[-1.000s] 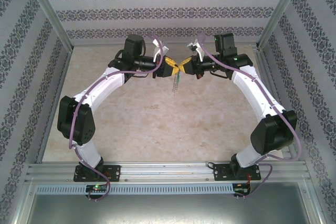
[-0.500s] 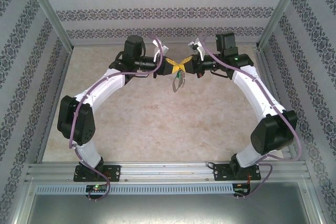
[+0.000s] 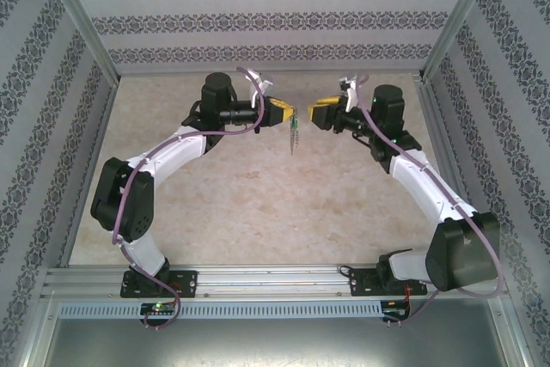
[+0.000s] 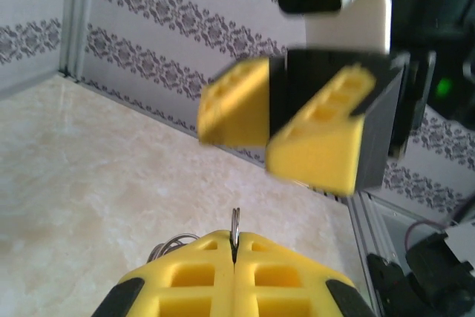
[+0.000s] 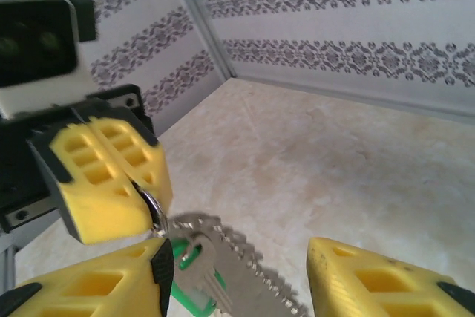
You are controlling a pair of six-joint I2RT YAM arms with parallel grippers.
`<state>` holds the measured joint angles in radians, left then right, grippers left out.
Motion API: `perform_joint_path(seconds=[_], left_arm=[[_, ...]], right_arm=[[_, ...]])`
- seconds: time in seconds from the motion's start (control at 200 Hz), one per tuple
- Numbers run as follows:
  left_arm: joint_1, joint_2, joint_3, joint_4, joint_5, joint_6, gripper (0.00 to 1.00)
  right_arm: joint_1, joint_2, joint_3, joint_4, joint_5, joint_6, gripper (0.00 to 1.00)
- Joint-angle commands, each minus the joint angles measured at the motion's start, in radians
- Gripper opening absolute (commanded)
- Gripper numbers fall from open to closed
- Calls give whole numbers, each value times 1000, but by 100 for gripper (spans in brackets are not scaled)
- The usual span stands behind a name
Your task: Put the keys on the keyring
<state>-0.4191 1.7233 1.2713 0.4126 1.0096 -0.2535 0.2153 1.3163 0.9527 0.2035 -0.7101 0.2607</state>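
My left tool (image 3: 286, 112) is clamped tight on the keyring (image 5: 153, 206). The pads meet with only the thin edge of the loop poking up between them. It holds the ring in the air over the far middle of the table (image 3: 258, 204). From the right wrist view, the key (image 5: 191, 280) hangs just below that grip, with a separate green piece showing low down beside the silver metal. The chain (image 3: 293, 137) dangles with it, well clear of the table.

My right tool (image 3: 314, 115) sits just to the right of the left one, facing it across a small gap. Its fingers are spread wide and hold nothing.

I judge the threading step to be done or nearly so, because the key seems to hang from the loop instead of from either tool. I cannot make out where key and loop join, as the metal bunches up there. So I can't say whether it is fully on the ring or only caught on it.

The next move is probably a check or a finish. If the key is seated, the left tool should lower the bundle to the table and open. If not, the right tool must come in low, pinch the key's head and work it round the loop while the left holds firm. The pieces swing freely, so the approach should be slow.
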Motion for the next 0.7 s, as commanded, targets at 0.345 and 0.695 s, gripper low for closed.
perform_joint_path(seconds=[0.345,0.695], left_arm=[[-8,-45,-59,251,-68,-128,0],[-7,-50,-59,255,-60,-137,0]], right_arm=[[138,-33,-233,354,286,-1,55],[196,-6,-203,370,268,-25,56]])
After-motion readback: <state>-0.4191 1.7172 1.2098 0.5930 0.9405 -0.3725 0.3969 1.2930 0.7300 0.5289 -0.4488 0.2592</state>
